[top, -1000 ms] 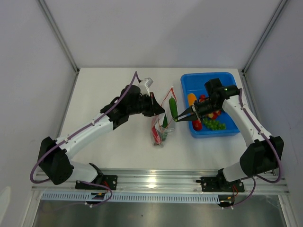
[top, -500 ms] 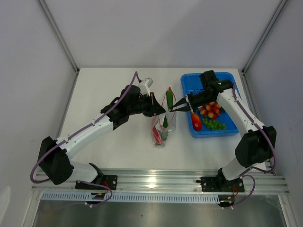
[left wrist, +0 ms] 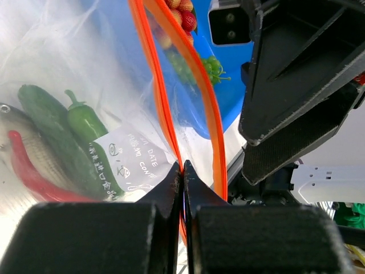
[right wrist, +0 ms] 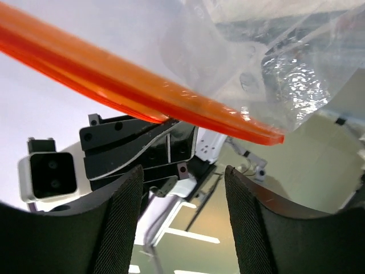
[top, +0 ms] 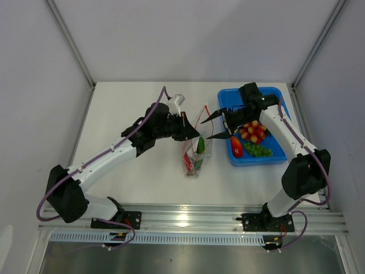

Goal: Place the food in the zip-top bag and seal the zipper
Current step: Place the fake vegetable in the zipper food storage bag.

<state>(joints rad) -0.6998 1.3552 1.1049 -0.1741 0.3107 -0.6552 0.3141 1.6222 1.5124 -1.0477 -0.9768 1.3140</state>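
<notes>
The zip-top bag (top: 195, 154) hangs mouth-up at mid-table. My left gripper (top: 191, 131) is shut on the zipper (left wrist: 162, 97), pinching the near orange strip at its tips (left wrist: 182, 167). My right gripper (top: 211, 125) stands open just right of the bag's mouth, nothing between its fingers (right wrist: 117, 222). A green cucumber (top: 201, 145) sits upright in the bag. Through the plastic I see that cucumber (left wrist: 48, 134), a green chilli (left wrist: 85, 123), a grey fish (left wrist: 25, 145) and a red pepper (left wrist: 25, 168). The orange zipper (right wrist: 142, 88) crosses the right wrist view above the open jaws.
A blue tub (top: 275, 97) at the right holds lychees, green grapes (top: 258, 150) and a red piece (top: 236, 150). The tub's left wall lies close to the right gripper. Grey walls and aluminium posts bound the table.
The right gripper carried the cucumber from the tub to the bag's mouth, then opened. The cucumber has dropped into the bag. The left gripper kept its hold and place.
</notes>
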